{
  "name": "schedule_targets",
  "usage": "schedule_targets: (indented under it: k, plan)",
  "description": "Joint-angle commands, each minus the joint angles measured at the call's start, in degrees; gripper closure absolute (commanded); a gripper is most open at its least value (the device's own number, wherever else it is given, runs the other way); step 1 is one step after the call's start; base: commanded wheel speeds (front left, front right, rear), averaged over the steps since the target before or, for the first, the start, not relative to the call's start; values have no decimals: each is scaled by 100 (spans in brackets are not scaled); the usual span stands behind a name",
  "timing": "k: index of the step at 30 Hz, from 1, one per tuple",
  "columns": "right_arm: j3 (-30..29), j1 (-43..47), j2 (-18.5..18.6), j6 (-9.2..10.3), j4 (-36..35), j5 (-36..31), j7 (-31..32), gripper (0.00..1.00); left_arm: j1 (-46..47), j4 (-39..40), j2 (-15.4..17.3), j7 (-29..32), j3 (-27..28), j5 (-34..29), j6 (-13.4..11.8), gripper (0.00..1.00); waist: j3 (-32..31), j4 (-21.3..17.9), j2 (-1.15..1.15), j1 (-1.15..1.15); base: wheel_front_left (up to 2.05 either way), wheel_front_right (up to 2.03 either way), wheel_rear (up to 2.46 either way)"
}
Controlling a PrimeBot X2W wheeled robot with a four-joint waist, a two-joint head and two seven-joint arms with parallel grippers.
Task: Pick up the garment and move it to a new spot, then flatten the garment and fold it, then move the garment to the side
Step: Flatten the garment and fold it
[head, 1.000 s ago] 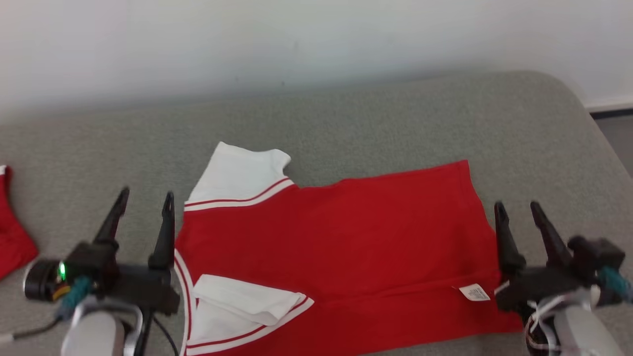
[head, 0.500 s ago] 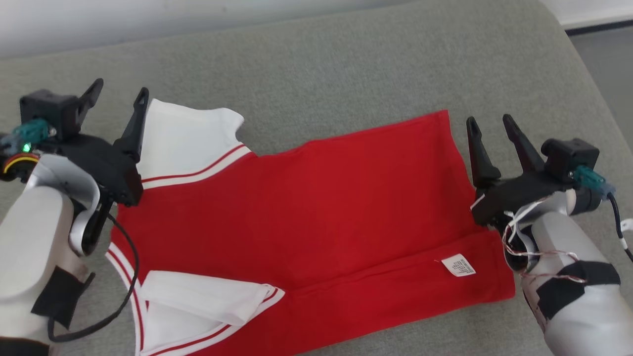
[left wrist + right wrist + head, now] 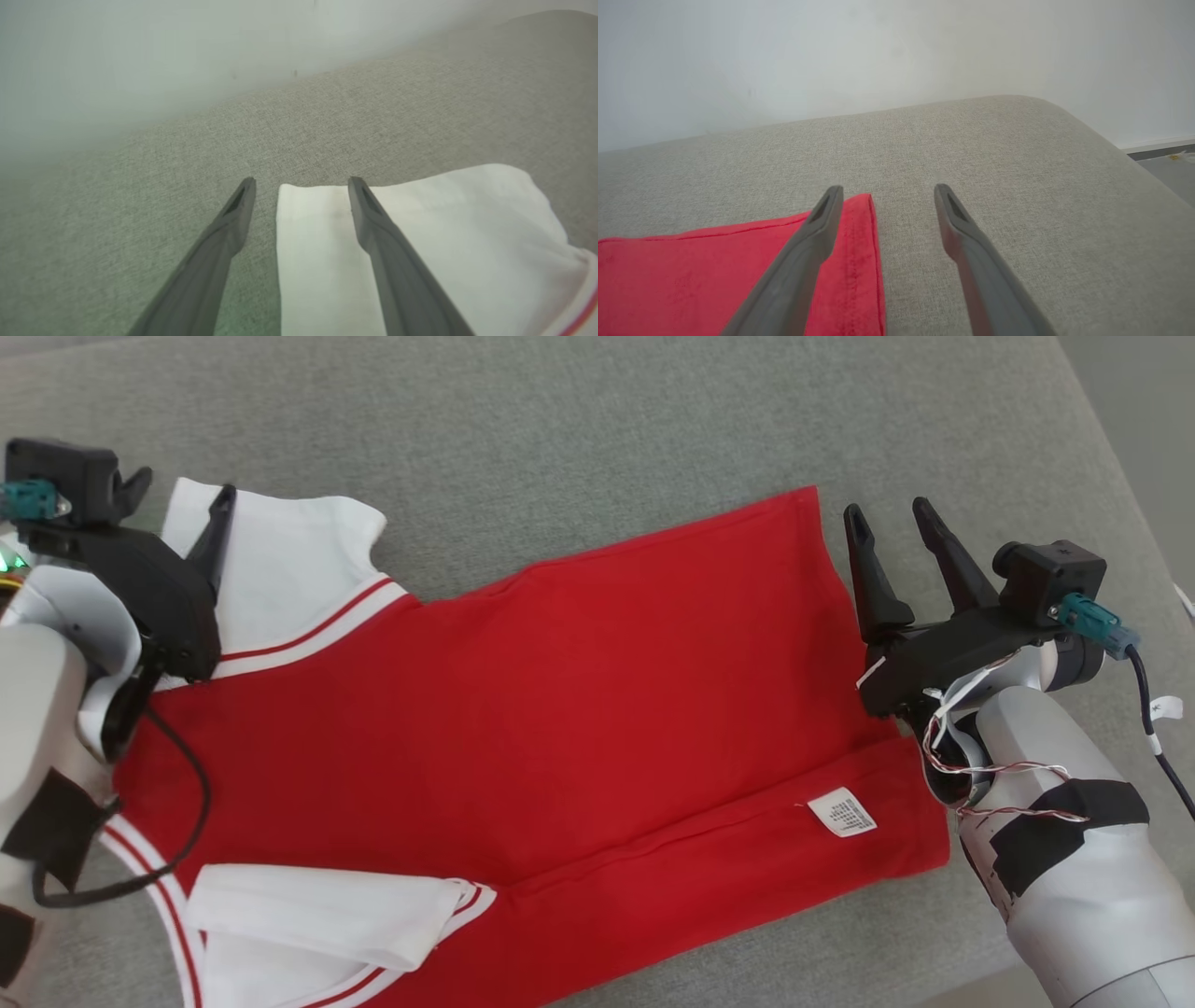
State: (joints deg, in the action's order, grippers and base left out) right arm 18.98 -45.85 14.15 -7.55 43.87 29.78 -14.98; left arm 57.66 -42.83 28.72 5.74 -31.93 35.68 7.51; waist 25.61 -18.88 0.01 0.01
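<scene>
The garment (image 3: 560, 691) is a red shirt with white, red-striped sleeves, lying spread on the grey cushion (image 3: 560, 429). Its near strip is folded over, showing a white label (image 3: 842, 812). My left gripper (image 3: 182, 490) is open above the far white sleeve (image 3: 289, 560). In the left wrist view that sleeve's (image 3: 420, 233) corner lies between the left gripper's (image 3: 301, 181) fingers. My right gripper (image 3: 885, 511) is open at the hem's far corner. In the right wrist view the red hem (image 3: 691, 270) edge runs between the right gripper's (image 3: 888, 188) fingers. The near sleeve (image 3: 317, 915) is folded onto the body.
The cushion's rounded right edge (image 3: 1111, 495) drops to grey floor (image 3: 1148, 401). A pale wall (image 3: 878, 56) stands behind the cushion. Bare cushion lies beyond the garment and to its right.
The camera has tilted down, so the wall has left the head view. Both arms have reached forward along the garment's sides; the left gripper now hangs over the far sleeve.
</scene>
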Motion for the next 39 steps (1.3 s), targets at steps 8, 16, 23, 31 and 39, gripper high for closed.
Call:
schedule_targets:
  k: [8, 16, 23, 31, 39]
  plan:
    - [115, -104, -6, 10, 59, 108, -24, 0, 347, -659, -34, 384, -293, 317, -7, 0, 114, -136, -1, -1, 0, 0, 0]
    - [327, -261, -24, 10, 287, 222, -24, 0, 529, -625, -86, 391, -598, 564, -7, 100, 37, -32, -1, -1, 0, 0, 0]
    - [791, -649, 78, 10, 829, 577, 134, 0, 662, -265, -124, 69, -847, 761, -7, 100, -31, 219, -1, -1, 0, 0, 0]
    - [1136, -1073, 189, 10, 1404, 935, 544, 0, 839, 25, -232, -157, -1162, 898, -7, 100, 33, 505, -1, -1, 0, 0, 0]
    - [1321, -1251, 184, 10, 1740, 1208, 696, 100, 899, 72, -258, -279, -1350, 1138, -7, 100, 99, 601, -1, -1, 0, 0, 0]
